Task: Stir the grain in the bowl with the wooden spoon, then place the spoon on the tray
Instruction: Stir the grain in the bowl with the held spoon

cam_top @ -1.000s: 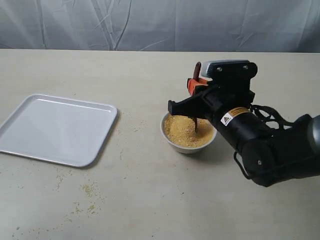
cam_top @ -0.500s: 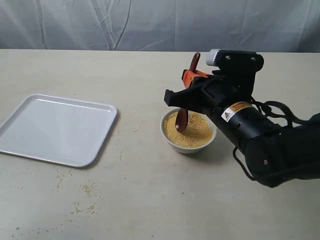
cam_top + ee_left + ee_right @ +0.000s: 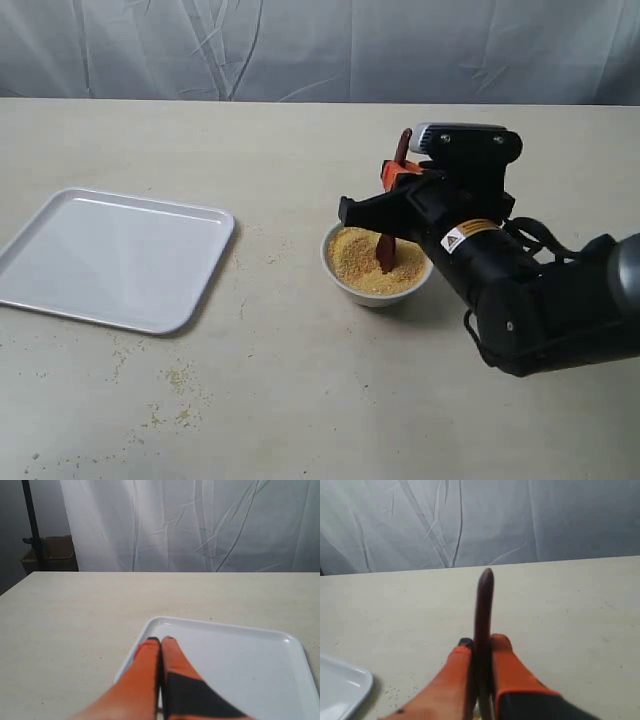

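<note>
stirring is the step in hand. the right hand (image 3: pixel 397 178) sits right of centre in the exterior view, just above the bowl (image 3: pixel 372 296). its two orange fingers (image 3: pixel 502 652) are closed narrowly on the handle of the spoon (image 3: pixel 386 252). the wrist view shows the handle pinched between them, with its end standing clear above the fingertips. the spoon hangs steeply, handle up. its lower end is dipped into the grain (image 3: pixel 355 260) toward the right side of the bowl, and how deep it goes cannot be told. the grain fills the bowl nearly to the rim.

the tray (image 3: pixel 110 255) lies flat at the left of the frame, well apart from the bowl, with nothing on it. the left hand (image 3: pixel 161 640) has its fingers pressed together and holds nothing. its wrist view places it over the near edge of the tray, though it does not show in the exterior view.

stray grains (image 3: pixel 175 380) dot the tabletop (image 3: pixel 300 420) at lower left and between tray and bowl, so spilling is a real risk.

the next move likely calls for sweeping the spoon around inside the rim, gently enough to keep grain in. once stirred, the spoon needs a clean lift out. then it must be carried leftward across the gap and laid flat on the tray before the fingers open.
</note>
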